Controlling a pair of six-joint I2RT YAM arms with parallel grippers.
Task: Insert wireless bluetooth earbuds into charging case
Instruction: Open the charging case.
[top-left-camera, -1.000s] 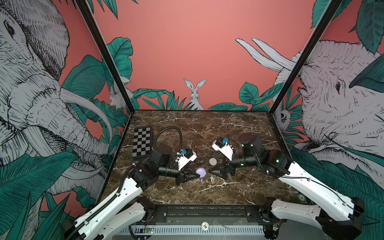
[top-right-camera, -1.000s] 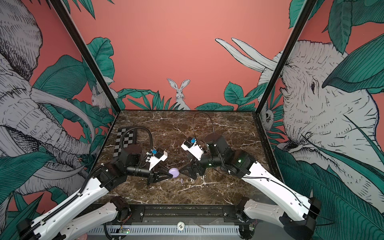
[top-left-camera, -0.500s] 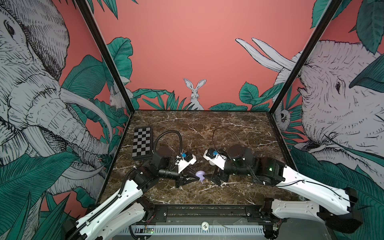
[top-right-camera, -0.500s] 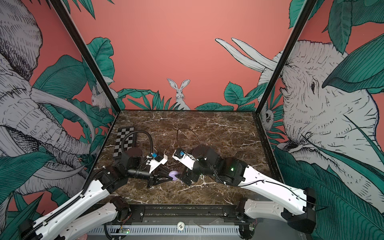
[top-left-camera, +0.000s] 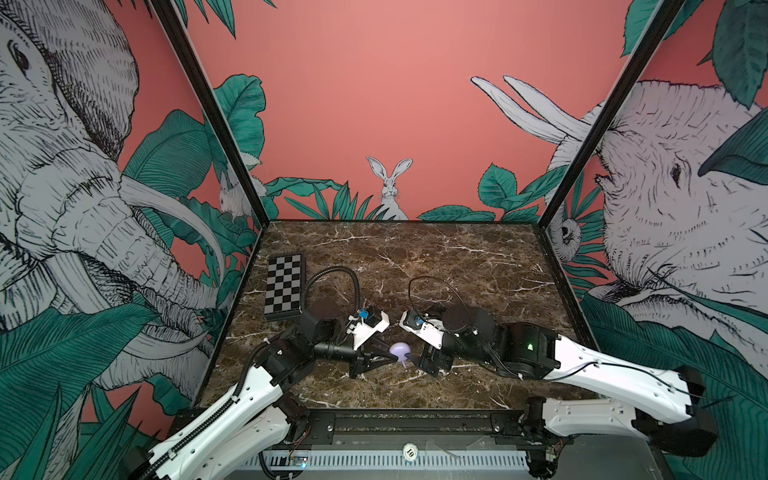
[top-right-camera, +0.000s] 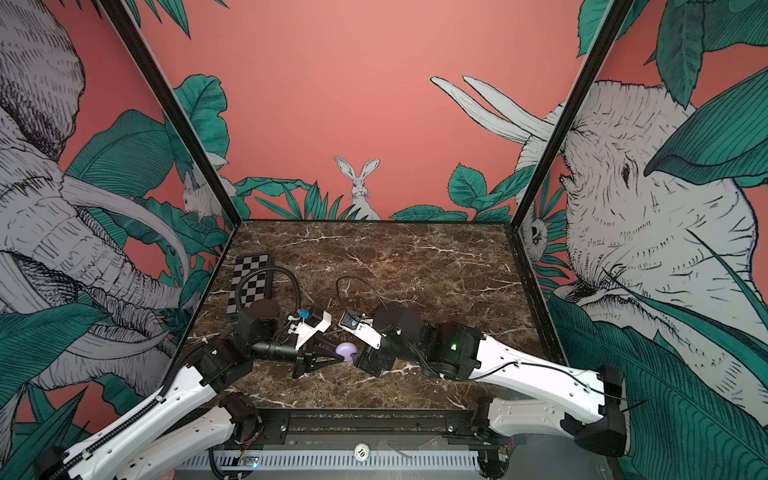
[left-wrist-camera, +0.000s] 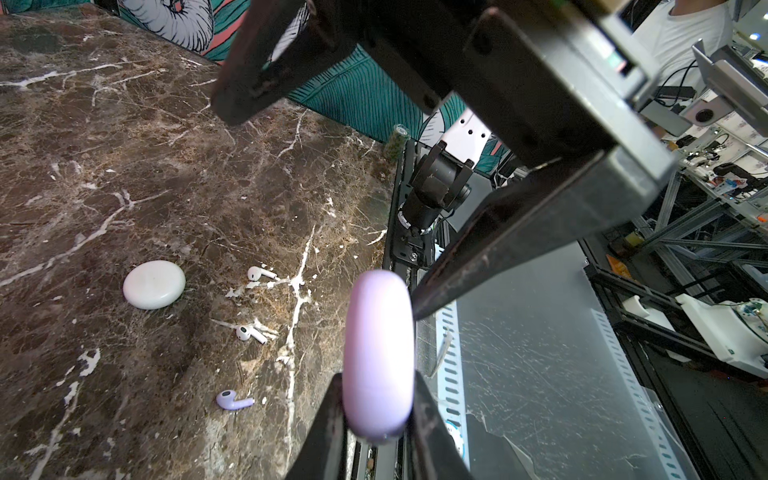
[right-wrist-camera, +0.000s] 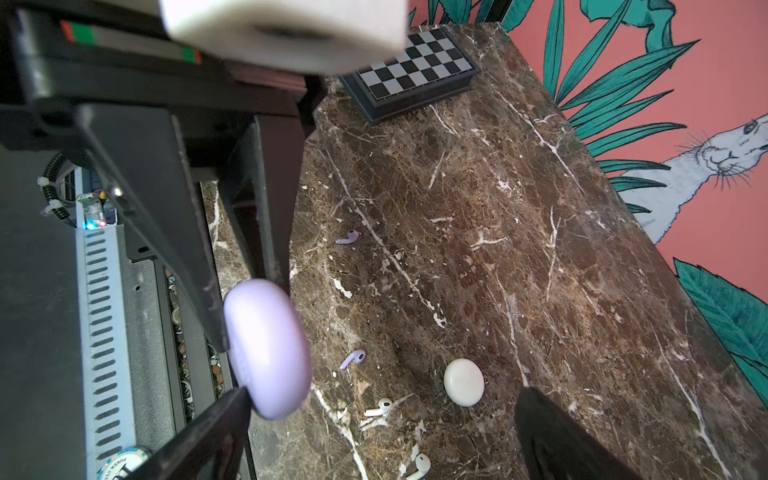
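My left gripper (left-wrist-camera: 377, 376) is shut on a lilac puck-like charging case (left-wrist-camera: 378, 357), held edge-up above the marble near the front edge; the case (top-left-camera: 400, 349) shows in both top views. My right gripper (right-wrist-camera: 384, 392) stands wide open facing it, one fingertip (right-wrist-camera: 239, 399) right at the case's rim (right-wrist-camera: 268, 349). On the marble lie a closed white case (right-wrist-camera: 464, 381), two lilac earbuds (right-wrist-camera: 349, 237) (right-wrist-camera: 353, 359) and two white earbuds (right-wrist-camera: 380, 407) (right-wrist-camera: 419, 465). In the left wrist view I see the white case (left-wrist-camera: 154, 284), two white earbuds (left-wrist-camera: 259, 273) (left-wrist-camera: 248, 333) and one lilac earbud (left-wrist-camera: 232, 401).
A checkerboard block (top-left-camera: 284, 291) lies at the back left of the marble top (top-left-camera: 457, 266). The black front rail (top-left-camera: 395, 424) runs just below the grippers. Patterned walls enclose the left, right and back sides. In both top views the right arm (top-left-camera: 519, 349) covers the white case.
The right arm has swung left toward the held lilac case, now covering the white case in the top views, and its jaws opened fully. The left gripper kept its hold, shifting slightly.
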